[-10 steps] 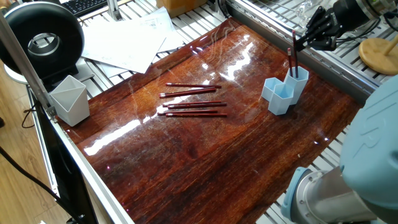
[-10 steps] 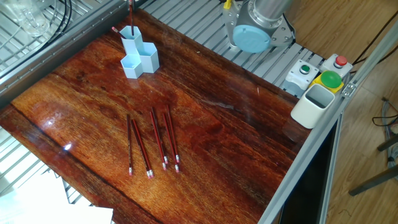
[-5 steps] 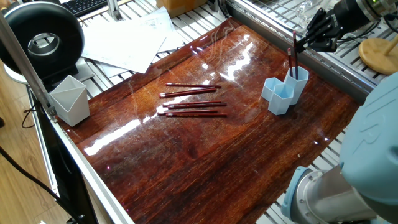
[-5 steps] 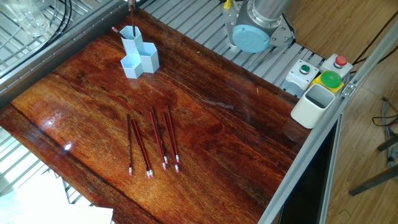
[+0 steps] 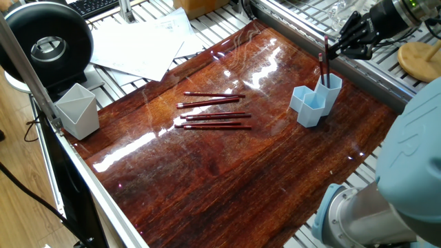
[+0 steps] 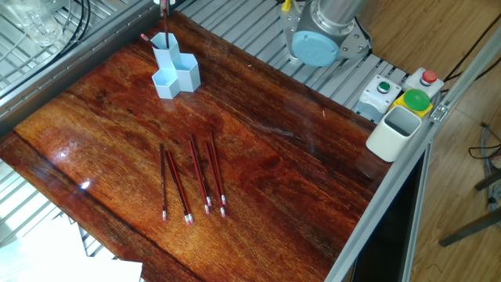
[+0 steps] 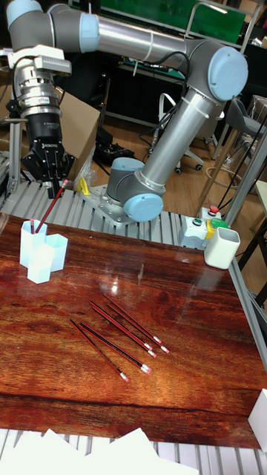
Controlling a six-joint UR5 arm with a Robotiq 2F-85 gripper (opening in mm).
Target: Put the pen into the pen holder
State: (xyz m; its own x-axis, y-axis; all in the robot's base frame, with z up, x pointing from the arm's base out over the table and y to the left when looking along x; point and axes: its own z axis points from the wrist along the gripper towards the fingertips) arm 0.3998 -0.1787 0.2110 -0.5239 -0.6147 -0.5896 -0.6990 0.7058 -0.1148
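Red pen (image 7: 47, 208) tilted, tip downward

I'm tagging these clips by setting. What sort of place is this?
Probably a robotics lab: a UR5 arm on an aluminium-frame table, button box, office chair behind.

Two opposite high corner views and one frontal share the table (image 5: 227, 172).

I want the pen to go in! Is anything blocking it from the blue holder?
Nothing visible is. The thin dark red pen under the black two-finger gripper already reaches into the light blue plastic hexagon-tube holder. Another red pen leans there, not blocking it.
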